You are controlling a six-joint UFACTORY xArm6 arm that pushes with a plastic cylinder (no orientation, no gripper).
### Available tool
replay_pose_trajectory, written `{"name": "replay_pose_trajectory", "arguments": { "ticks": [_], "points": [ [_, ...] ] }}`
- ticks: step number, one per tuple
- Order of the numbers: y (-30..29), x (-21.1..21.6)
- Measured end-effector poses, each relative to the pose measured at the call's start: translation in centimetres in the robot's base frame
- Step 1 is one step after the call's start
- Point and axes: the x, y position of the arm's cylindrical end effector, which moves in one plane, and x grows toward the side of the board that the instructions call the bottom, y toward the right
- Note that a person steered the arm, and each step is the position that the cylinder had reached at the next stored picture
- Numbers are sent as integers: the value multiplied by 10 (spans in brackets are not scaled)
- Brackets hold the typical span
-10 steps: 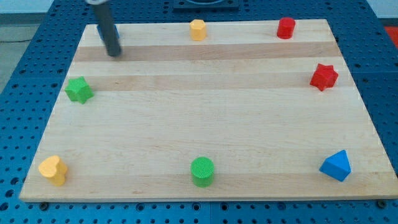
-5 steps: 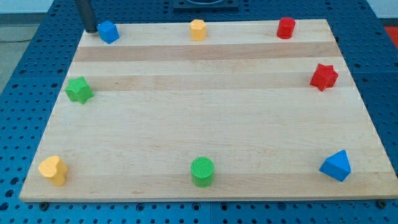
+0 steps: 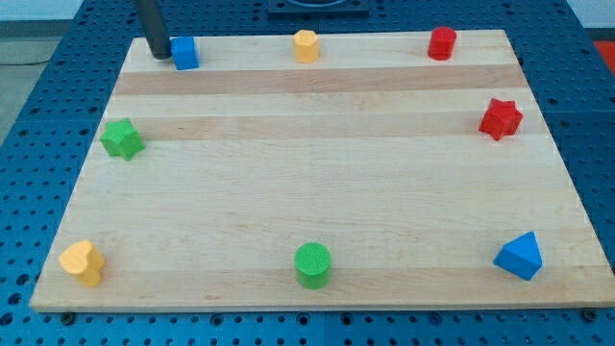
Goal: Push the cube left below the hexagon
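Observation:
A blue cube sits near the board's top left corner. My tip stands right against the cube's left side. The yellow hexagon sits at the top edge, well to the cube's right. The rod rises from the tip out of the view's top.
A red cylinder is at the top right and a red star at the right edge. A green star is at the left. A yellow heart, a green cylinder and a blue triangular block line the bottom.
The tip went from below the cube to its upper left, then right against it. The cube has shifted a little to the right and turned square-on.

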Motion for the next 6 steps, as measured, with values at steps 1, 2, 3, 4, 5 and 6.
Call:
{"name": "replay_pose_trajectory", "arguments": {
  "ticks": [1,2,3,4,5,6],
  "points": [
    [24,9],
    [68,9],
    [114,9],
    [117,23],
    [113,99],
    [93,176]
  ]
}}
